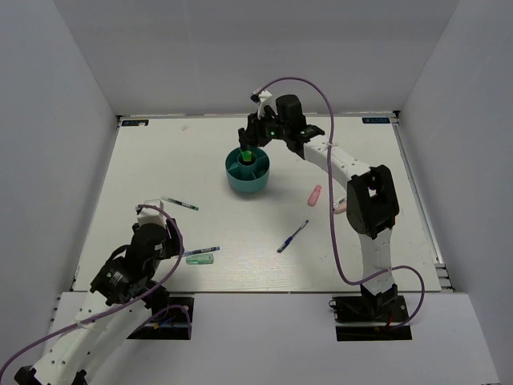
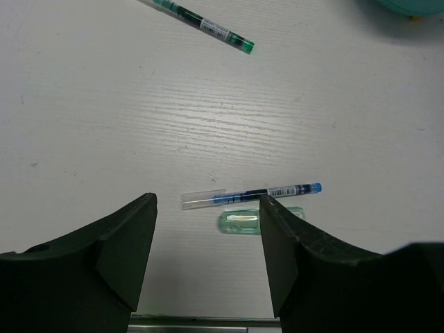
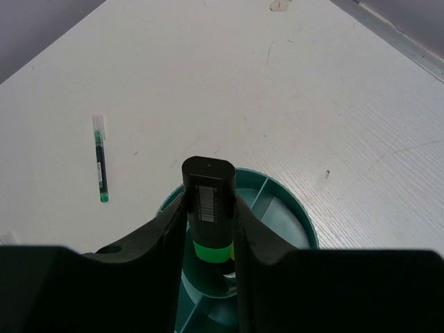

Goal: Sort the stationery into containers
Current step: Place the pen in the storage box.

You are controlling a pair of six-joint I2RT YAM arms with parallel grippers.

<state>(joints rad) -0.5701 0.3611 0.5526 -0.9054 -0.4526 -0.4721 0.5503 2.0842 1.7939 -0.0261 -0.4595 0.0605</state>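
Your right gripper pinches the black-and-green plastic marker upright at upper centre, likely so it drops cleanly into the round teal plastic organizer beneath; only its dividers could catch it; your left gripper hangs spread over a thin blue pen just beside a mint-green marker, lower left.

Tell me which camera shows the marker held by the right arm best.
Right wrist: the black-and-green marker stands close up, clamped between the fingers over the teal organizer. The top view shows only a green speck; the left wrist view misses it.
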